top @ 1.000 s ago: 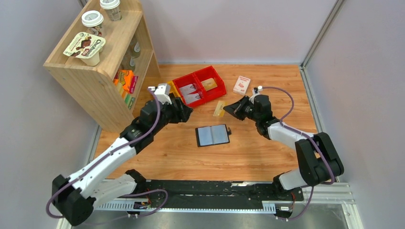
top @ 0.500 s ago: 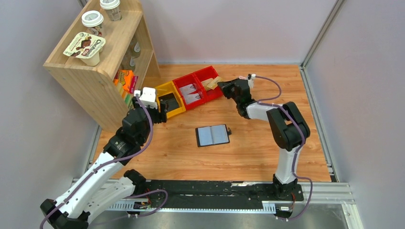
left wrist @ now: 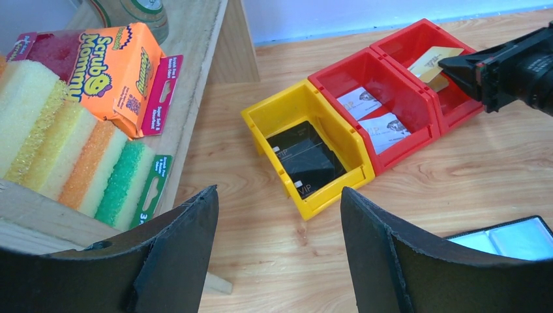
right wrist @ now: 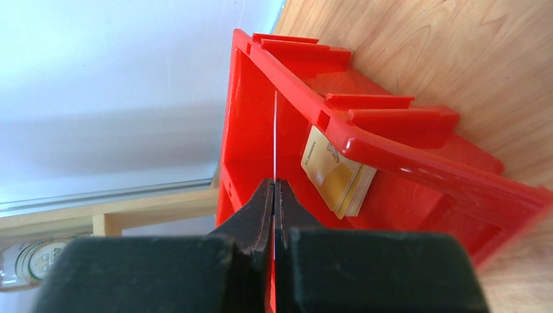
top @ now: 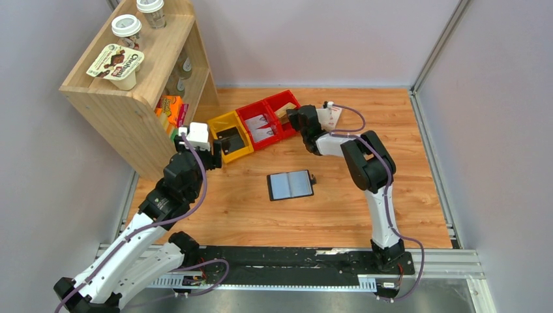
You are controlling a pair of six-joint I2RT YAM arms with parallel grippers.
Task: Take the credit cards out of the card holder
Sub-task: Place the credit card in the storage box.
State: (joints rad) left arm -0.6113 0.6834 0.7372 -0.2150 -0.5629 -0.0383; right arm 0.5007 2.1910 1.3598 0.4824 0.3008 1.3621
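Pinching one thin, stiff credit card (right wrist: 276, 140) edge-on between flat black fingers (right wrist: 251, 218), with the right gripper (right wrist: 274, 195) clamped tight over the glossy far red bin (right wrist: 391, 147) of moulded plastic. Poking straight out past the fingertips across that bin's opening, reduced to a pale sliver in the wrist view, its face colour not to be told from there. Lying just beside it inside the bin: a small stack of tan cards (right wrist: 334, 173), smooth, rectangular, round-cornered. Resting well apart on the grained wooden table (top: 326, 215), near its middle: the card holder (top: 291, 185), spread flat, black-edged, bluish-grey pockets upward, little tab at one side. Hanging released, broad matte black jaws wide apart: the left gripper (left wrist: 279, 202), short of the yellow bin (left wrist: 280, 104) and the shiny black cards (left wrist: 306, 160) inside.
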